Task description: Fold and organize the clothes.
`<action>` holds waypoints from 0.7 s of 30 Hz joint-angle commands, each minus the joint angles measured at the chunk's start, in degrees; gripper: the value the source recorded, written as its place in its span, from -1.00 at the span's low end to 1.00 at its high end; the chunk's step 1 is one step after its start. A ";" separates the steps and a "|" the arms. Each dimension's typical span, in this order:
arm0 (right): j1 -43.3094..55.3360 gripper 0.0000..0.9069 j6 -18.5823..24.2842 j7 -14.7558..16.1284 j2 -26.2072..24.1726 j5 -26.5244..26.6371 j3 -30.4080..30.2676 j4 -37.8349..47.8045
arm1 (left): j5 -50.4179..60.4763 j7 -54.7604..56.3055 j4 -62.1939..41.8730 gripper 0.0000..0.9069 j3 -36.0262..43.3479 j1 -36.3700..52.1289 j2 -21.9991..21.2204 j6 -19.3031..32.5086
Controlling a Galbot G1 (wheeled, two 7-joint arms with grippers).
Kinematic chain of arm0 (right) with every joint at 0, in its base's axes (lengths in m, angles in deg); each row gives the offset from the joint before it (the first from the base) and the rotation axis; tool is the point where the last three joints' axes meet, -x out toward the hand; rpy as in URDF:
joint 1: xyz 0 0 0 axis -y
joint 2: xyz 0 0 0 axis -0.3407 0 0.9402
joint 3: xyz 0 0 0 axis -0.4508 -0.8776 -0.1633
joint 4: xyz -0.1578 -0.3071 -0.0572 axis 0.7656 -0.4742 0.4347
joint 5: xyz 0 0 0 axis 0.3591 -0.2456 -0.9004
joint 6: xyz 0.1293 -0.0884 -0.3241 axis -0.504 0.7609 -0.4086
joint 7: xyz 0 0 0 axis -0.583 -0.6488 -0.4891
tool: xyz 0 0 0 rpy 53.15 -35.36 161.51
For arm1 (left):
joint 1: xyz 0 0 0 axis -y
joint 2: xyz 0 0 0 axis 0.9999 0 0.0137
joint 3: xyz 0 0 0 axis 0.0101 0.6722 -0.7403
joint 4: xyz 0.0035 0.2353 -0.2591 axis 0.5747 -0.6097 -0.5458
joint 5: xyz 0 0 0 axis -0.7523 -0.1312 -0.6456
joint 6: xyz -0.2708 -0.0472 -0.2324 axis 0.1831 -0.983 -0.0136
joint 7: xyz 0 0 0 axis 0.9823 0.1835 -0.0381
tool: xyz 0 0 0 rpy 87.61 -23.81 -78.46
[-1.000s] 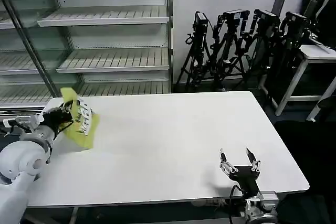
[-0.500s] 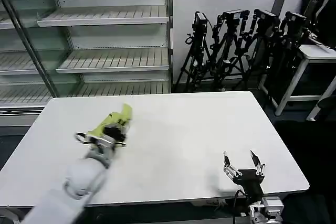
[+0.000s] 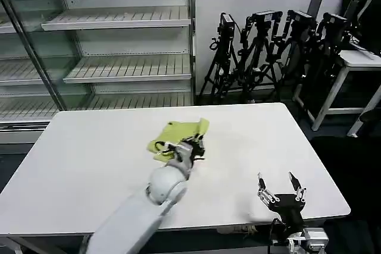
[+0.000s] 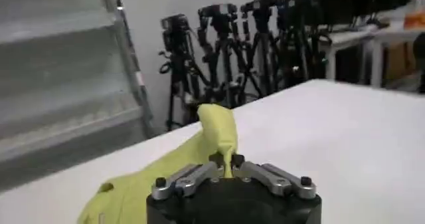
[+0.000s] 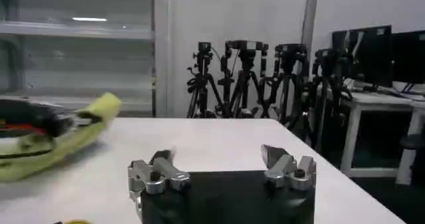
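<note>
The clothes are one lime shirt (image 3: 177, 131), bunched up and held up over the middle of the white table (image 3: 89, 147). My left gripper (image 3: 191, 147) is at the shirt's near edge, shut on a fold of the fabric. In the left wrist view the fingertips (image 4: 226, 161) pinch a raised strip of the shirt (image 4: 216, 127); the rest trails away behind. My right gripper (image 3: 280, 188) hovers open over the table's near right corner, apart from the shirt. The right wrist view has its gripper (image 5: 219, 159) open with nothing between the fingers, and the shirt (image 5: 63, 142) farther off.
A glass-fronted shelf unit (image 3: 119, 46) stands behind the table's far left. Several camera tripods (image 3: 268, 52) lean against the back wall. A small white side table (image 3: 357, 63) stands at the far right. Bare tabletop lies beneath the shirt.
My left arm swept from the table's left edge to its middle, carrying the shirt rightward. The right gripper drifted slightly nearer and to the right, still open.
</note>
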State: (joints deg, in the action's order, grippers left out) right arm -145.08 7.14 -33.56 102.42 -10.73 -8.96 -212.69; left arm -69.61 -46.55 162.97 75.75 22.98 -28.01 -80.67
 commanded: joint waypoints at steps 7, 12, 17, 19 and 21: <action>-0.04 1.00 -0.68 -0.06 0.12 -0.44 -0.29 -0.74 | -26.28 4.25 -1.70 1.00 -2.22 3.53 -9.89 11.64; 0.66 1.00 0.31 -0.10 -0.27 -0.41 -0.36 -0.96 | -28.90 3.82 8.26 1.00 -7.00 -2.38 -5.14 13.63; 2.07 1.00 1.77 -0.29 -0.68 -2.20 -1.17 -0.11 | -19.68 1.98 18.30 1.00 -16.34 -12.46 3.84 13.58; 2.53 1.00 2.07 -0.37 -0.76 -2.48 -1.44 0.34 | -13.43 1.08 19.83 1.00 -19.11 -16.24 7.50 13.98; 3.01 1.00 1.88 -0.63 -0.88 -2.43 -1.88 0.37 | -7.69 0.75 21.69 1.00 -23.31 -21.01 11.25 11.40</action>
State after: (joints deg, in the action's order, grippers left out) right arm -143.45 8.23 -33.90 101.63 -12.19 -10.19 -213.03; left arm -89.54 -44.20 170.19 68.04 19.31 -30.89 -69.99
